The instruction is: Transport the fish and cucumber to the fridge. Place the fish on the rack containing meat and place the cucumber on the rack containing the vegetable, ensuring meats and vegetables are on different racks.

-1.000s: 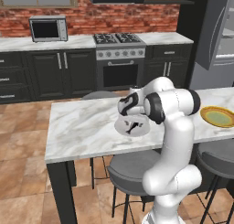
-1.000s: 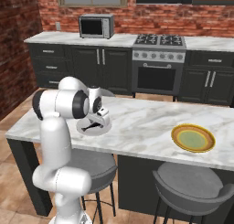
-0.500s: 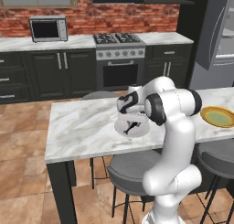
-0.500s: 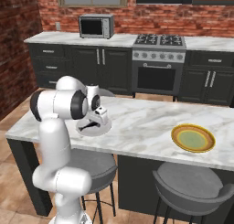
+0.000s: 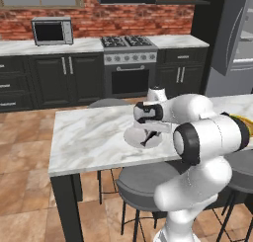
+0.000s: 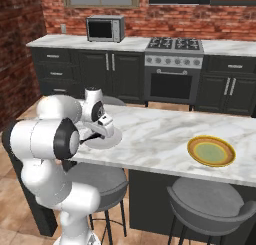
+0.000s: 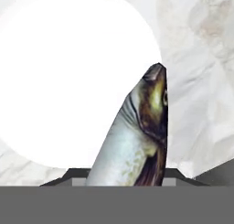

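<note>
White plate (image 5: 134,137) on marble worktop (image 5: 89,137), left of yellow plate (image 6: 211,151). Tool (image 5: 147,137) low over white plate, clenched on fish (image 7: 137,141); fish head (image 7: 155,93) projecting past plate rim. Stove (image 5: 127,42) beyond worktop.

Two base views look forward and down from behind, left and right, sharing the marble tabletop (image 5: 89,137); hand view looks closely down.
</note>
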{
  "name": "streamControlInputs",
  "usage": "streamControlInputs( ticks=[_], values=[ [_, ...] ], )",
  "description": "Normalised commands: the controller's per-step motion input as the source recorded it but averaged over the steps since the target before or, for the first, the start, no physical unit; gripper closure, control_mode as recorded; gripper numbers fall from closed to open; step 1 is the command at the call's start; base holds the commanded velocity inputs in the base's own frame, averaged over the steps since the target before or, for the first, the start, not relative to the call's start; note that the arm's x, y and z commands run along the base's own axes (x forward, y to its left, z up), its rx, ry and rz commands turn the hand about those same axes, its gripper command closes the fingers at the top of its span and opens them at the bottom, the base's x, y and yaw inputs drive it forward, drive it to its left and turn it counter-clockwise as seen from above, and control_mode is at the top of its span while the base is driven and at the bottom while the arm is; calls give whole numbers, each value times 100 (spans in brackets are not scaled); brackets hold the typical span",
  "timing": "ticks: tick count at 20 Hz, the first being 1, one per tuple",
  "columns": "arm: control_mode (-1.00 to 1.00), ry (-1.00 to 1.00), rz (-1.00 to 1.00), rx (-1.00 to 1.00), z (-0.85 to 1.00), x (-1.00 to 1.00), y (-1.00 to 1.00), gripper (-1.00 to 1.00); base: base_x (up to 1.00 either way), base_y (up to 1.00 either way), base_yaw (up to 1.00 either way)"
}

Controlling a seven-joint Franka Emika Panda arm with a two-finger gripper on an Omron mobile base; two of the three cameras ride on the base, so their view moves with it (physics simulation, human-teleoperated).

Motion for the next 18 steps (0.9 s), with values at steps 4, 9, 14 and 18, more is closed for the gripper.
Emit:
streamControlInputs(
  ticks=[4, 9, 14, 18],
  values=[
    [-100, -11, 0, 0, 100, -95, -19, 100, 0, 0, 0],
    [-100, -14, 0, 0, 100, -100, -22, 100, 0, 0, 0],
    [-100, -23, 0, 0, 100, -94, -22, 100, 0, 0, 0],
    [-100, -40, 2, 0, 100, -100, -19, 100, 0, 0, 0]
  ],
)
